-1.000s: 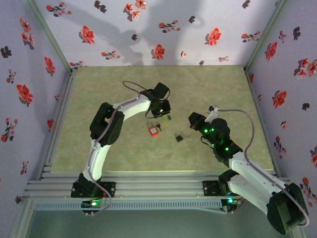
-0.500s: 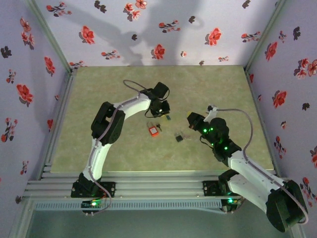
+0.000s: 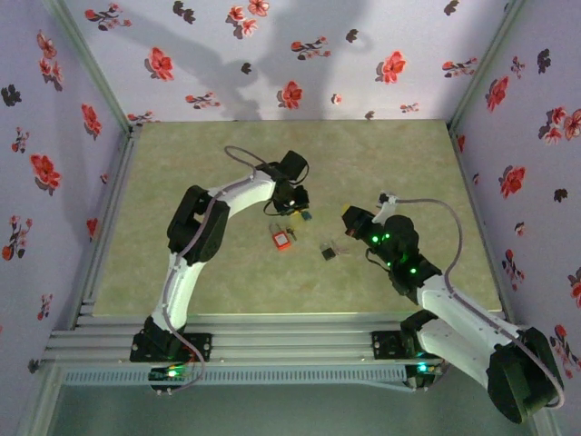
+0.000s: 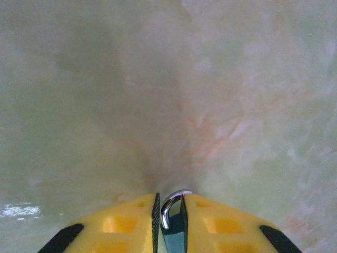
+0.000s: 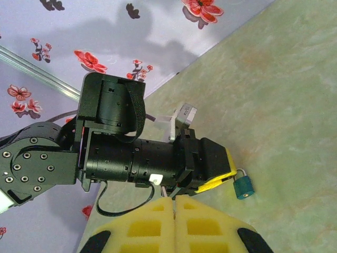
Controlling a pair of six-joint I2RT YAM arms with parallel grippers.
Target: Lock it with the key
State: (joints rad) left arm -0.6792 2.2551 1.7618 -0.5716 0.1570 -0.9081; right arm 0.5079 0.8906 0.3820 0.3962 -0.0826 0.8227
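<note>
Inspector: Where was the lock (image 3: 282,239) seen?

Operator: It was seen from above, lying on the worktop (image 3: 182,173). A small red-orange body with a pale label on its face was made out, placed between the two arms and apart from both tools. A small dark object (image 3: 328,252) was noted near it, on its right. What that object was could not be made out.

Inspector: How was the left tool (image 4: 169,199) found?

Operator: It was found low over the worktop, just beyond the lock. Its yellow fingers (image 4: 121,224) were narrowly parted, and the silver shackle of a teal padlock (image 4: 174,237) was framed between the dark pads. Whether that padlock was pinched or merely flanked could not be told. From the right wrist, the teal body was seen just beside the yellow tip of the left tool, with the shackle turned toward it.

Inspector: And the right tool (image 5: 173,204)?

Operator: It was closed. Its yellow fingers (image 5: 142,226) were pressed together, with only a thin seam left between them. Whether anything thin was held at the tips could not be judged. It was pointed toward the left tool and kept apart from it. From above it was placed to the right of the teal padlock, farther back than the lock.
</note>
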